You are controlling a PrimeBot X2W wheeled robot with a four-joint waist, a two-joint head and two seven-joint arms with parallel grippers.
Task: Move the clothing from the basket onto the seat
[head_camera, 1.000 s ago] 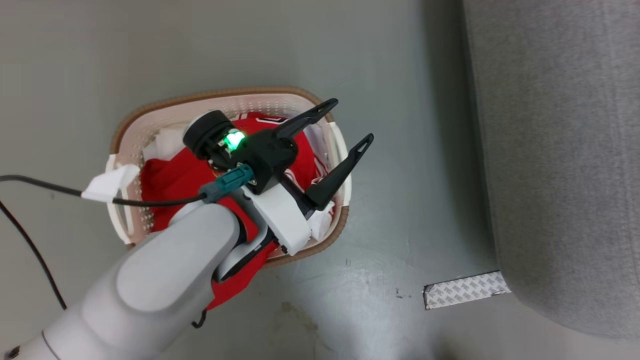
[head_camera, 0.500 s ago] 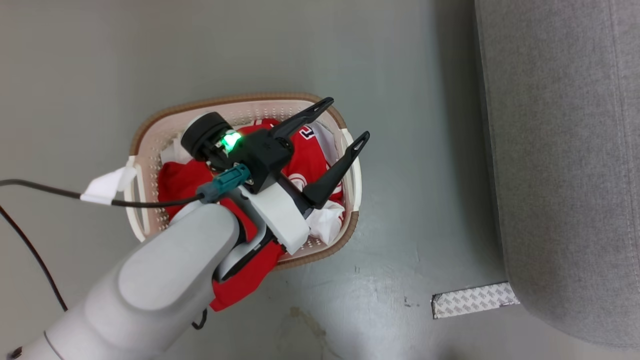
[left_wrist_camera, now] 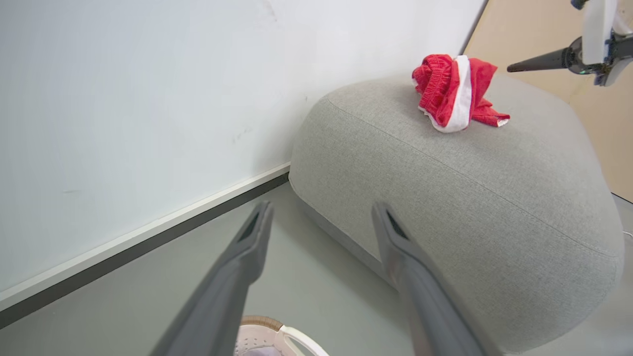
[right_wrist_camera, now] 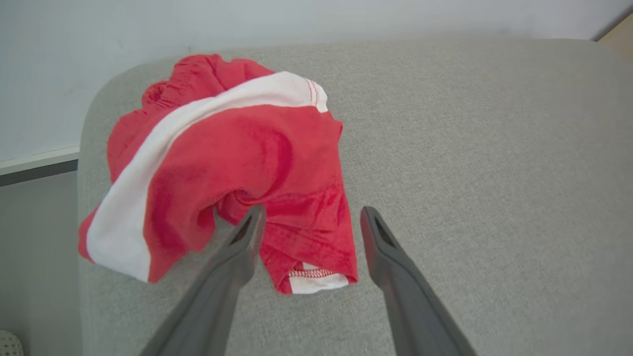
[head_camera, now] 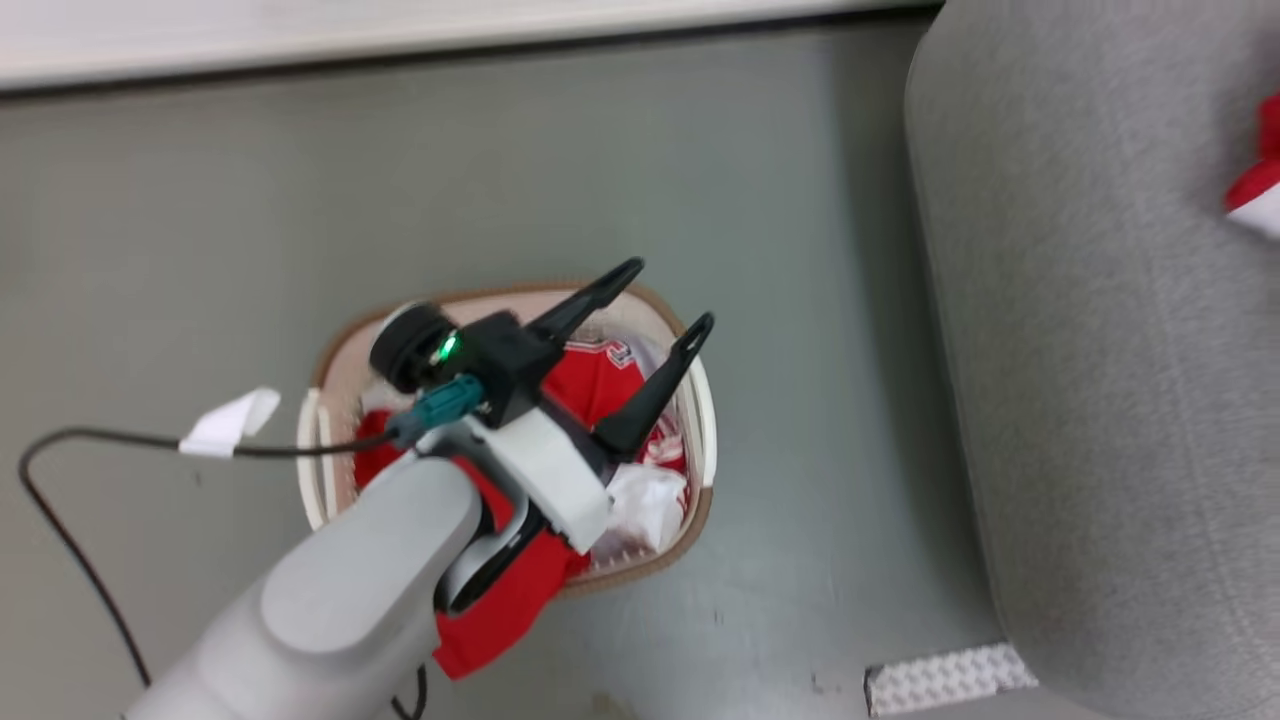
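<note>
The left forearm [head_camera: 340, 590] is pale grey, its wrist block [head_camera: 550, 475] white. The left gripper [head_camera: 670, 293] is black, beside a teal plug [head_camera: 440, 407].

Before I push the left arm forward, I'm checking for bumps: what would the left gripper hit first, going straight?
Probably the sofa: the open left gripper points at its rounded lower side, just above the floor. Nothing shows in between, though depth is hard to judge.
</note>
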